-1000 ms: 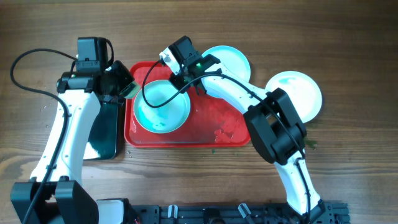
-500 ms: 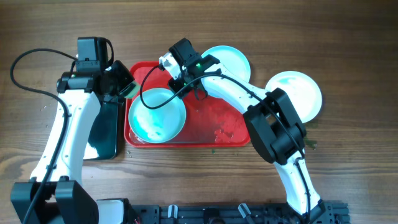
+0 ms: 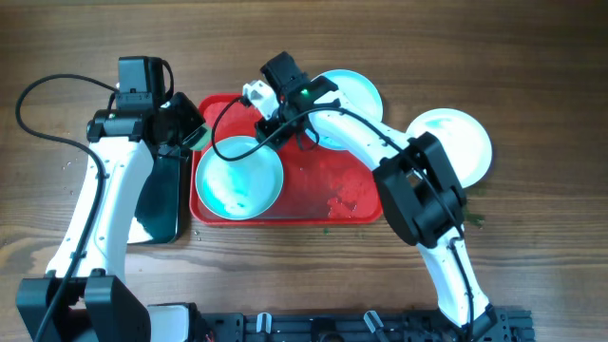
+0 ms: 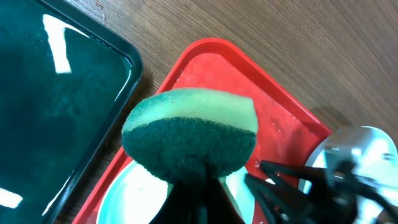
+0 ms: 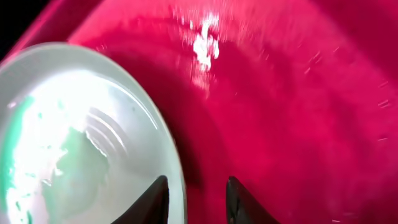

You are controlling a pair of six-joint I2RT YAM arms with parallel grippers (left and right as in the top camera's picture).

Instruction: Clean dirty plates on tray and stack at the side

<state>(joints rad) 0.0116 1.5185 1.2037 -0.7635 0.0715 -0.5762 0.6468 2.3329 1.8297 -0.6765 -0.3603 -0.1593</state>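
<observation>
The wiping step is being set up for the dirty plate on the tray. 1 dirty plate [image 3: 237,179] is lying flat in the left half of the red tray [image 3: 323,195]. 1 more plate is lying partly over it, and 1 is lying outside it. The far plate [image 3: 353,90] is at the tray's far right corner, overlapping the rim. The right-hand plate [image 3: 454,142] is lying well apart on the wooden table [image 3: 532,76].

The right gripper [image 3: 277,128] is being held low at the dirty plate's far right edge. Its jaws are standing apart, with the rim just inside the left finger and nothing being clamped. The left gripper [image 3: 193,139] is being kept closed on a sponge [image 4: 189,134] above the tray's far left corner, just beside the black tray [image 3: 157,204].

The next move is judged to call for the right gripper being closed on the rim and the plate being brought up to the sponge for the smears to be rubbed.

The dirty plate is round, shallow and glossy, pale turquoise with a white centre and green streaks. The tray is smooth, wet-looking plastic with rounded corners and a raised rim. The sponge is rounded, with a coarse dark green pad under a lighter foam layer. The black tray is being shown as shiny and reflective.
</observation>
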